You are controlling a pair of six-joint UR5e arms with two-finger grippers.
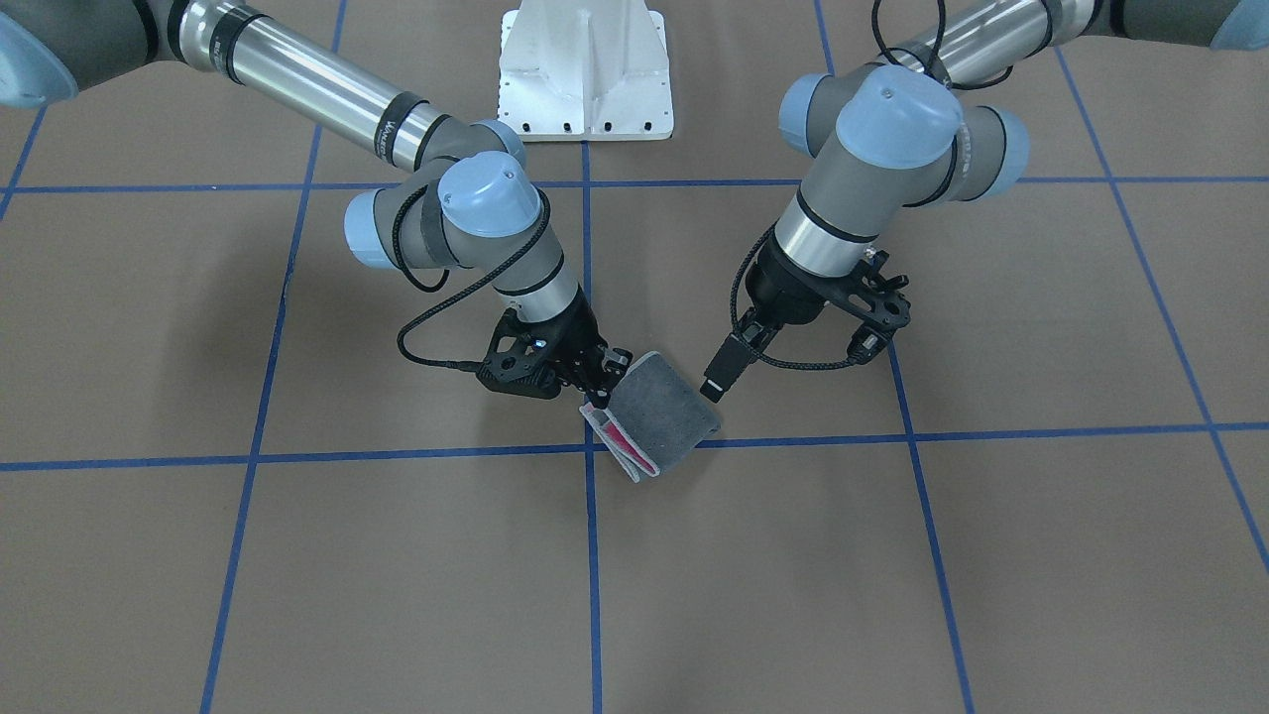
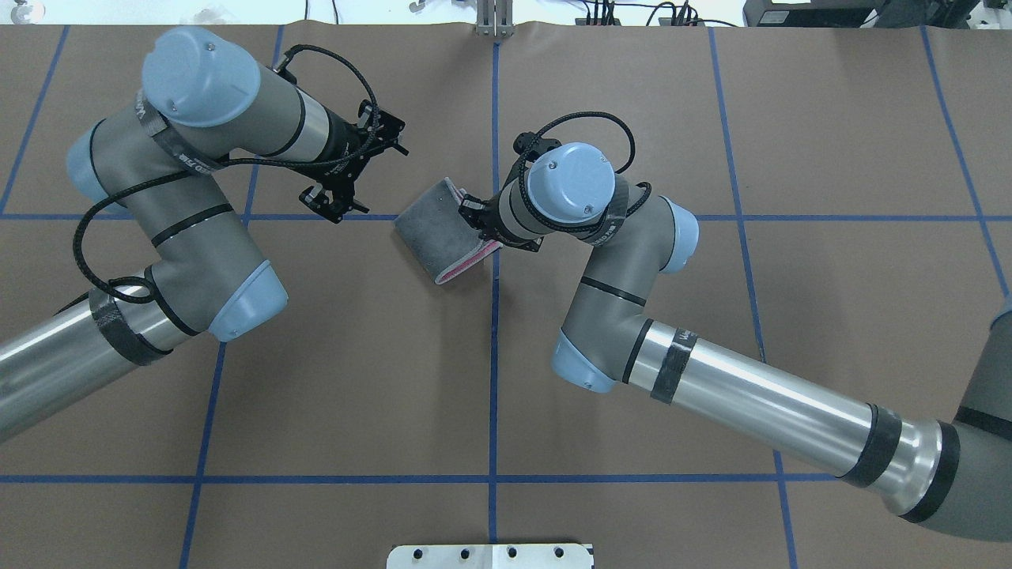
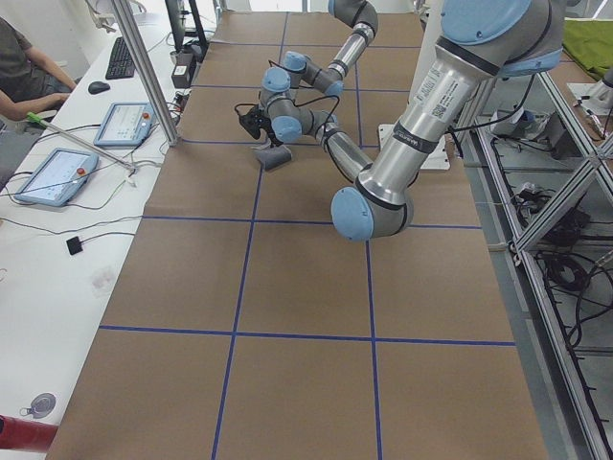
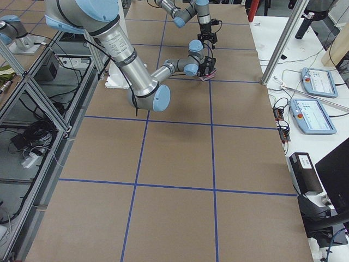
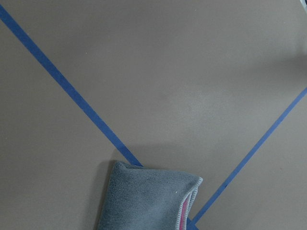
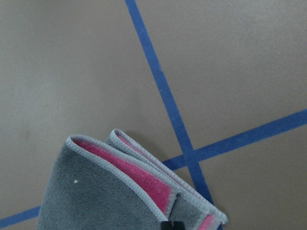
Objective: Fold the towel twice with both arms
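Progress: both folds look done. Small square terry towel (image 1: 662, 409), grey outside, pink inside, lies under right gripper (image 1: 598, 389), clamped on its open corner; left gripper (image 2: 356, 170) nearby, spread, empty. Release pending

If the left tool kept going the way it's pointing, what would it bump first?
Likely the folded grey-and-pink terry towel; depth is unclear, so the left tool might land on the brown table beside it.

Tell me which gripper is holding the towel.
The right gripper: it pinches the towel at its open, layered edge, where pink shows. The left gripper hangs open beside the folded side, apart from the cloth.
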